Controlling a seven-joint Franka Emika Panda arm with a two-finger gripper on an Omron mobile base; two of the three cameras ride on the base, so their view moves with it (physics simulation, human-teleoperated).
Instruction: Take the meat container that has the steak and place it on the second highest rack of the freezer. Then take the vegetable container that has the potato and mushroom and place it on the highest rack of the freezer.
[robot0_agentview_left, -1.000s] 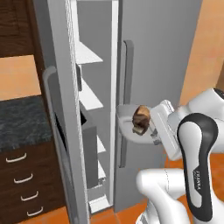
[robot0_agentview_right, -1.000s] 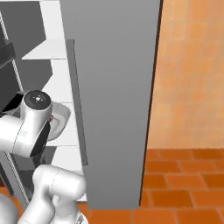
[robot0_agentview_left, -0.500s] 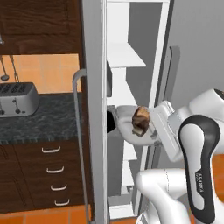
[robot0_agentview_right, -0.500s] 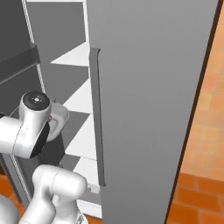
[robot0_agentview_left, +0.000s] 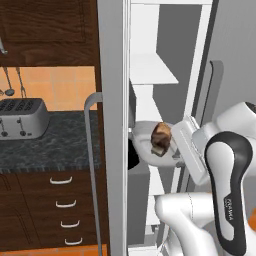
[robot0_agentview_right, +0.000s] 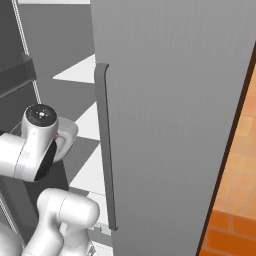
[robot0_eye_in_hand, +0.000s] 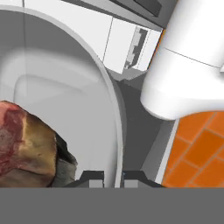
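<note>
You are holding the meat container (robot0_agentview_left: 150, 145), a shallow, pale grey, round-cornered bowl with a thin rim, level and in the air at the open freezer (robot0_agentview_left: 165, 100). In the left base view it sits between the grey door edge on the left and the white hand of the arm on the right, in front of the white interior and lower than the white shelf (robot0_agentview_left: 150, 70) seen above it. The steak (robot0_agentview_left: 161, 139) lies inside the container toward the hand side: a small lump, brown on top with a paler tan patch and a reddish, marbled face. In the hand view the steak (robot0_eye_in_hand: 26, 146) fills the lower left, red on the left, tan-brown on the right, with a dark edge at its base. The gripper (robot0_eye_in_hand: 113, 178) is closed on the container rim: the two dark fingertips (robot0_eye_in_hand: 94, 177) stand tight on either side of the thin grey rim (robot0_eye_in_hand: 114, 118), which runs up between them. In the right base view only a small part of the container (robot0_agentview_right: 67, 135) shows past the arm's round joint, beside the grey freezer door handle (robot0_agentview_right: 106, 145). To the left of the freezer, a dark counter (robot0_agentview_left: 50, 145) carries a grey toaster (robot0_agentview_left: 21, 117) above dark wood drawers (robot0_agentview_left: 55, 210).
</note>
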